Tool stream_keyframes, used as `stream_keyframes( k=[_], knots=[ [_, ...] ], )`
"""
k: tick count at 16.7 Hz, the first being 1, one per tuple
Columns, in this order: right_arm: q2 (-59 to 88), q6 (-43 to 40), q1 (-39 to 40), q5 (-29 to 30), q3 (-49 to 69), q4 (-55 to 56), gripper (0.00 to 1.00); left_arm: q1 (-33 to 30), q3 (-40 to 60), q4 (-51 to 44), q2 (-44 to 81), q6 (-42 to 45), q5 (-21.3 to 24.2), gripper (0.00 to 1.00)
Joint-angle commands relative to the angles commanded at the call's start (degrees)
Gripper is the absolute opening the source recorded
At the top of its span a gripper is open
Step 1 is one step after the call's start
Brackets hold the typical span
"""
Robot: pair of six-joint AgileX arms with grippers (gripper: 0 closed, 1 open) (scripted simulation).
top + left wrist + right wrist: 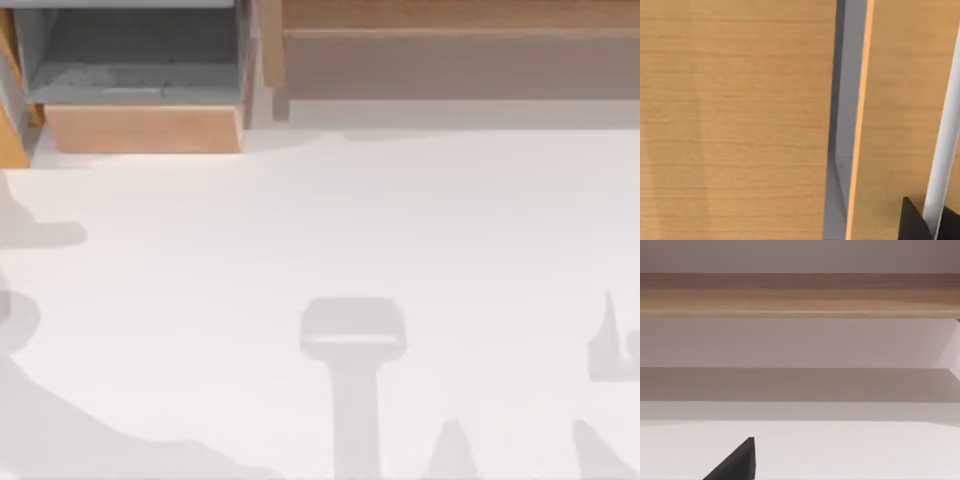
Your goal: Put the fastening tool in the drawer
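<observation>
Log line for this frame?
drawer: open, table's back left | shelf unit: back right | left gripper: at tan wood panel | right gripper: facing shelf unit

The table [320,220] was plain white, crossed by soft grey shadows. The drawer [140,128] showed a light tan wooden front panel and grey inner walls and floor — no pattern beyond faint grain. The shelf unit [450,15] was brown wood along its top board, greyish in its shaded recess. A black end effector fingertip [737,462] stood against the white — another black tip [912,222] lay before orange-tan grained wood.
</observation>
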Motion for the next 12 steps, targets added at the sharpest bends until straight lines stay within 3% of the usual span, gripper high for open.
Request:
stream_keyframes(
  k=[12],
  knots=[
    [0.00, 0.00, 0.00, 0.00, 0.00, 0.00, 1.00, -3.92, 16.19, -8.59, 7.45, -0.23, -3.83, 0.00]
  ],
)
